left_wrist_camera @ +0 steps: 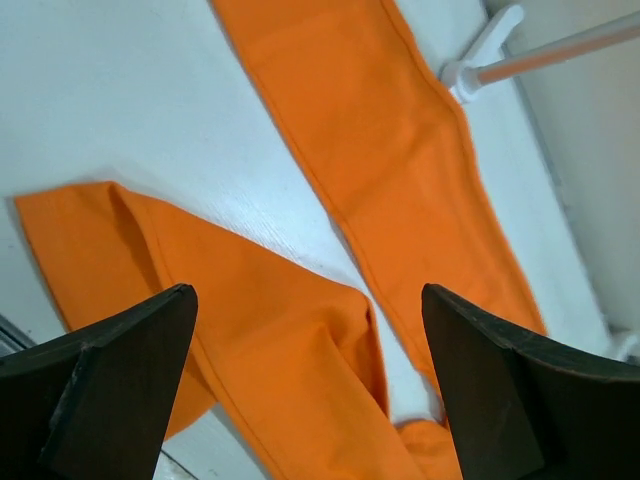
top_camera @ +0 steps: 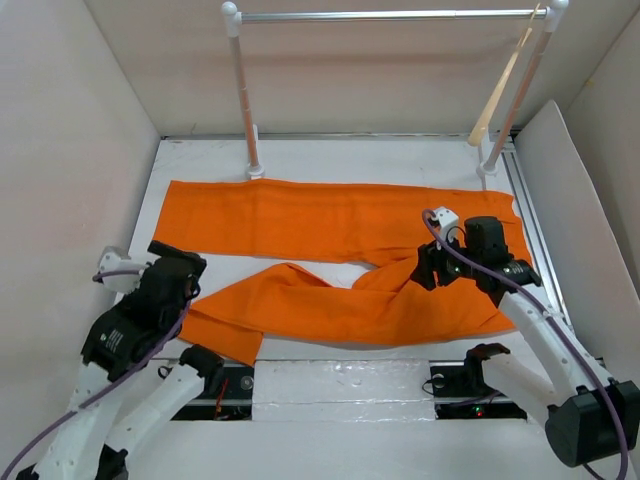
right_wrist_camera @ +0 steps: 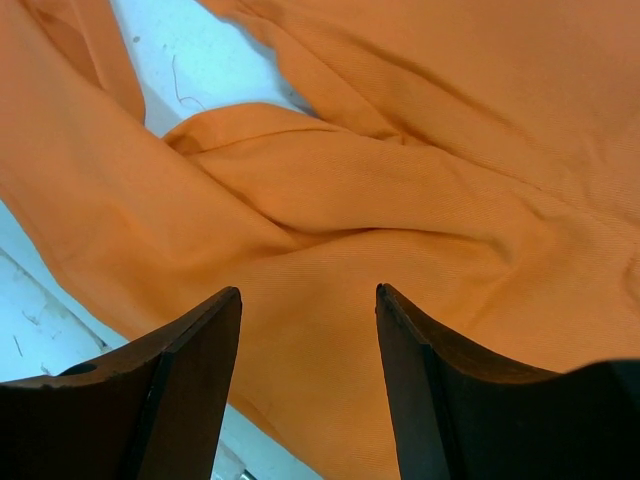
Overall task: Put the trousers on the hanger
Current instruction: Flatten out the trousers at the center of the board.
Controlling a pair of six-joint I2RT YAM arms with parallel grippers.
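The orange trousers (top_camera: 330,215) lie spread flat on the white table, one leg straight along the back, the other angled toward the front left. My left gripper (top_camera: 192,272) hovers open over the cuff end of the near leg (left_wrist_camera: 280,330), nothing between its fingers. My right gripper (top_camera: 425,265) is open just above the wrinkled cloth (right_wrist_camera: 400,200) where the legs join, its fingers apart and holding nothing. The pale beige hanger (top_camera: 500,95) hangs from the right end of the rack's bar, far from both grippers.
A rack with copper-coloured posts (top_camera: 243,90) and a silver bar (top_camera: 390,15) stands at the back of the table. Its left foot (left_wrist_camera: 480,60) touches the far leg's edge. White walls enclose the table on three sides. Bare white table (top_camera: 330,375) shows in front of the trousers.
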